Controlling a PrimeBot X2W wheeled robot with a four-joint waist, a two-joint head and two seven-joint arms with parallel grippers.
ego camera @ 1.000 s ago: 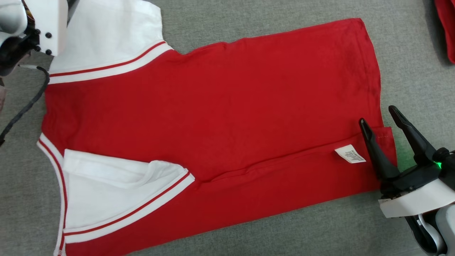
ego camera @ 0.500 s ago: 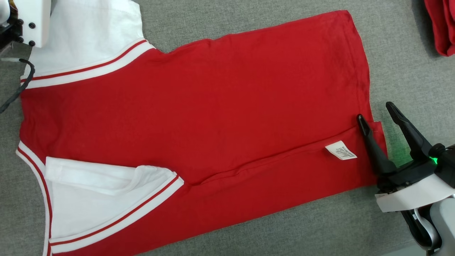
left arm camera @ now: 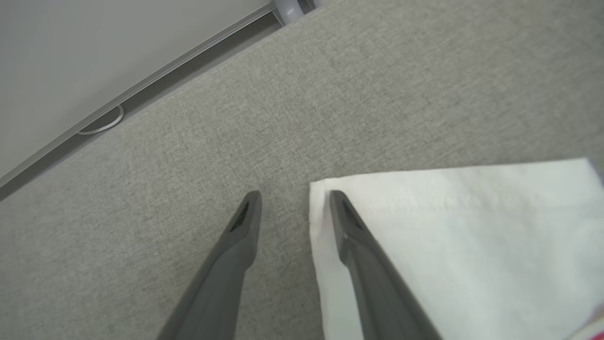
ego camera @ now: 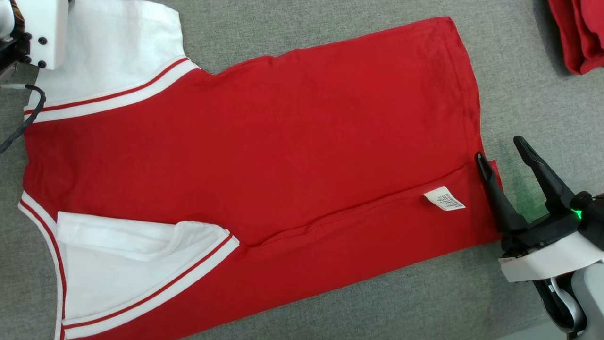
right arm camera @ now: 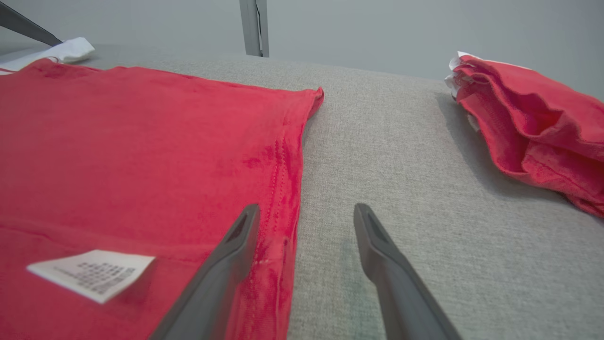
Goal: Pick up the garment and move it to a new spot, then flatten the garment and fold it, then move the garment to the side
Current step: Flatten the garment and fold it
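You see the red garment (ego camera: pixel 283 141) spread flat on the grey counter (ego camera: pixel 330 23). A small white label (ego camera: pixel 444 198) lies on the cloth near the hem; its print is too small to read. Your right end effector (ego camera: pixel 498 148) stands wide, one finger over the hem and the other over bare counter. Your left end effector (left arm camera: pixel 295 193) is parted and holds nothing, one finger over the corner of a white sleeve (left arm camera: pixel 472 236). Another red cloth (ego camera: pixel 578 33) lies well apart, beyond the hem.

The right gripper (ego camera: pixel 498 147) holds its fingers wide; the left gripper (left arm camera: pixel 293 196) less so.
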